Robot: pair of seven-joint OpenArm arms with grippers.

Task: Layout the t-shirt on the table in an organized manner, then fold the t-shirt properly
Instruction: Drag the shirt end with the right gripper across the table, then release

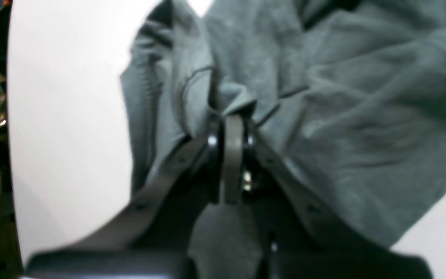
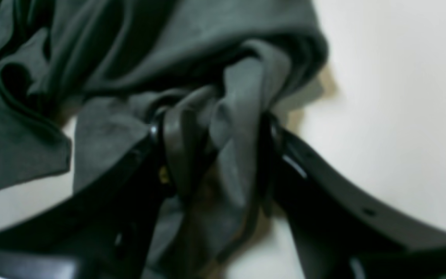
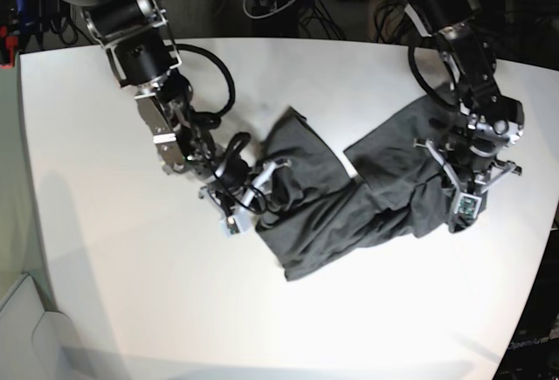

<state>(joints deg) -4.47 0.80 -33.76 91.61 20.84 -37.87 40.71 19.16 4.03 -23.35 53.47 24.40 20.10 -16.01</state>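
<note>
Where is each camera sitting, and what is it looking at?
Left wrist: sits on the left arm, looking along the left tool, shut on the t-shirt.
Right wrist: sits on the right arm, looking along the right tool, gripping bunched cloth.
Base: high up, looking down at the table and both arms.
All share the t-shirt and white table.
</note>
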